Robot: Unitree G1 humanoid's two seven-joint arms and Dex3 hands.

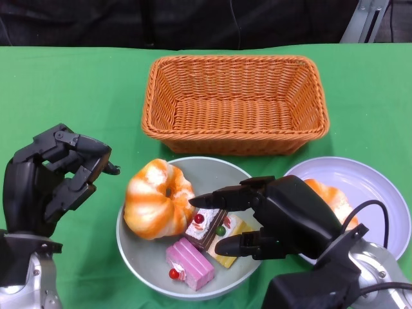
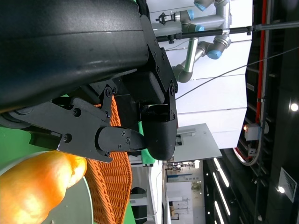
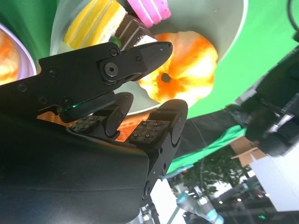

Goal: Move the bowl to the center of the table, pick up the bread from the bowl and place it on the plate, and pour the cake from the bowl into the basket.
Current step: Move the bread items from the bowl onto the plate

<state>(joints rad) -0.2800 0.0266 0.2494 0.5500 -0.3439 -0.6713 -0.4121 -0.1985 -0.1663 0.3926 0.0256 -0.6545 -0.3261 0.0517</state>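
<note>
Right hand (image 1: 257, 215) over bowl (image 1: 138, 261), fingers apart, holding nothing. Pumpkin-shaped bread (image 1: 158, 198) probably soft, light; best pinched gently across sides.

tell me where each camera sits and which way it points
Head view: sits high on the robot, looking down at the table; shows the left hand, right hand, bowl, basket and plate.
Right wrist view: behind the right hand, facing the bowl's bread and cakes.
Left wrist view: behind the left hand, facing the basket and the room beyond.
All three show the bread.
</note>
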